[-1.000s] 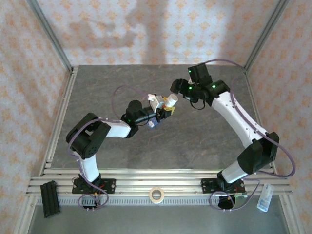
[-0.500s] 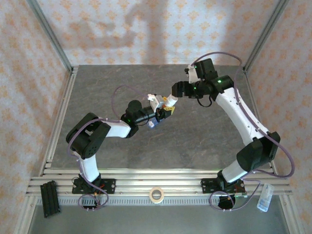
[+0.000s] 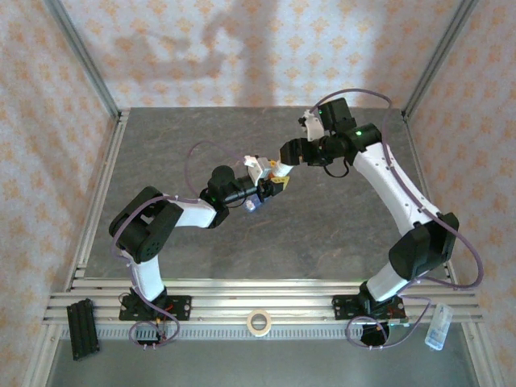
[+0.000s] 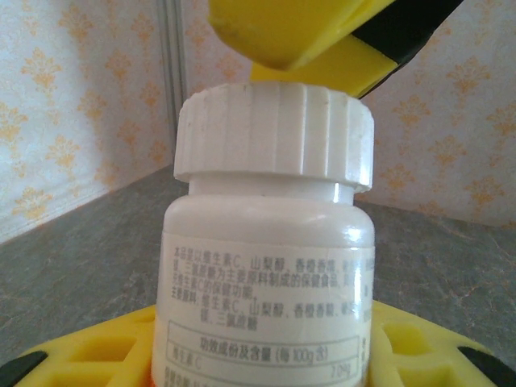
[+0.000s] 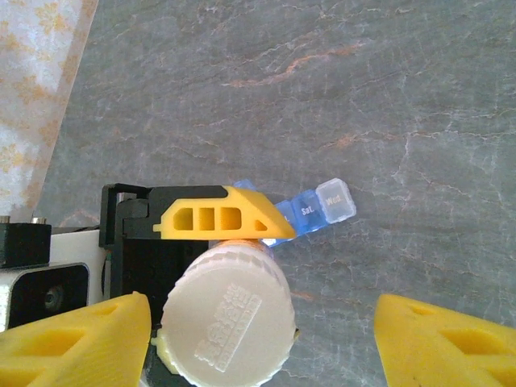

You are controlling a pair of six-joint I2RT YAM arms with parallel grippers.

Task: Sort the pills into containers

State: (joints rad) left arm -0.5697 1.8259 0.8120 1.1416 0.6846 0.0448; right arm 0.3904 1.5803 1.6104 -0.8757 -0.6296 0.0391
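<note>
Your left fingers [image 5: 211, 218] clamp pill bottle [image 4: 270, 274] upright, presenting cap [image 5: 226, 322]; right fingers [image 5: 76, 334] spread wide over cap, likely for unscrewing. Below, pill organizer [image 5: 318, 208] lies on worktop [image 5: 322, 81].

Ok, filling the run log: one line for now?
left gripper: shut on bottle | right gripper: open over cap | containers: on table

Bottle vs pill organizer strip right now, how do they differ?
The bottle is opaque white and cylindrical; the organizer strip is translucent blue with one clear end, flat and boxy.
The bottle is held off the table, cap up, in the left gripper; the strip lies on the table beneath.
The bottle has one ribbed cap, on; the strip is a row of joined compartments.
Shared: both small plastic pill holders.
</note>
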